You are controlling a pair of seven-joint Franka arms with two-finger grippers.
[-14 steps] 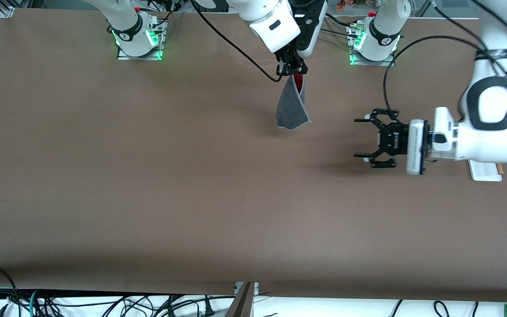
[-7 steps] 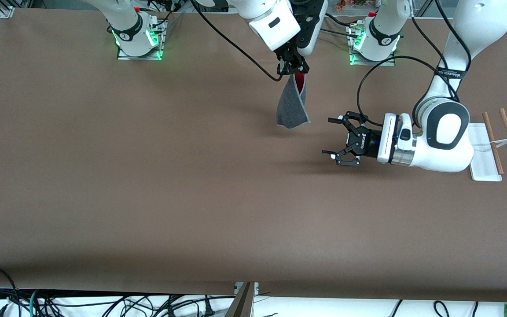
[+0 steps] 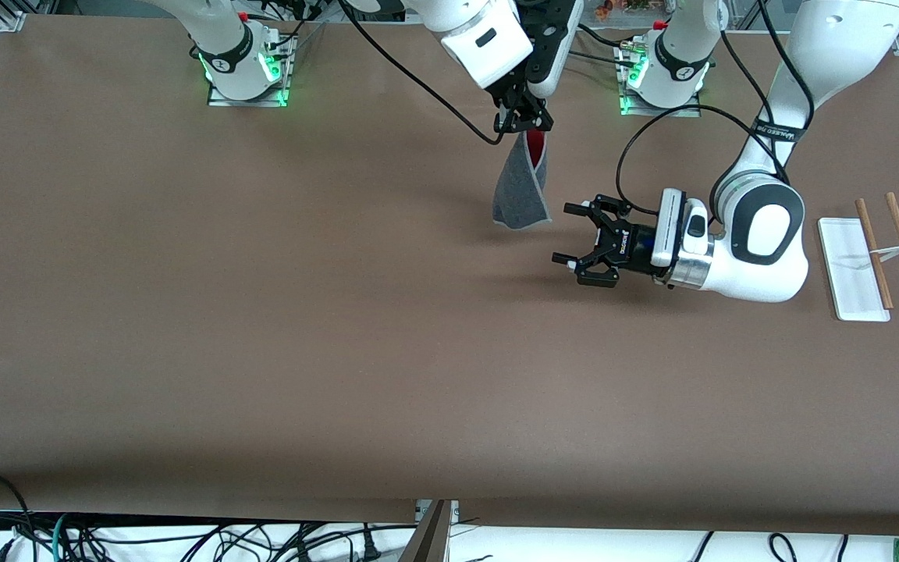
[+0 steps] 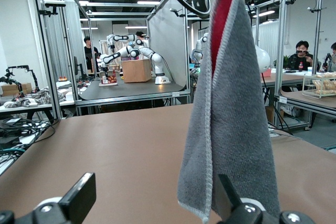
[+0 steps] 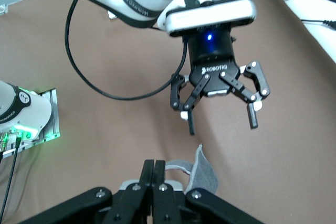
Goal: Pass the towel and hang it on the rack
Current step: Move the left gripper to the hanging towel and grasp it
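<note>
The left tool (image 3: 568, 240) is lower than the right tool. It lies on its side, high over the brown tabletop (image 3: 262, 328), and its two black fingers (image 3: 578, 209) are spread wide apart. Nothing is between them. The fingers point toward the towel (image 3: 521, 190), which hangs just beside them but does not touch them. In the left wrist view the towel (image 4: 231, 114) fills the middle, hanging straight down with one finger tip (image 4: 79, 199) low to its left and the other overlapping its lower part.

The rack (image 3: 871, 257) sits on the tabletop at the left arm's end, well apart from the towel. It has a white base and two thin brown rods.

The right tool (image 3: 522, 121) is up over the tabletop, near the arm bases. Its fingers are pressed together on the top edge of the towel. The towel hangs folded, grey on the outside, with a bit of red showing inside at the top. Its bottom corner is well above the tabletop.

In the right wrist view, the left tool (image 5: 220, 120) shows with its fingers spread.
</note>
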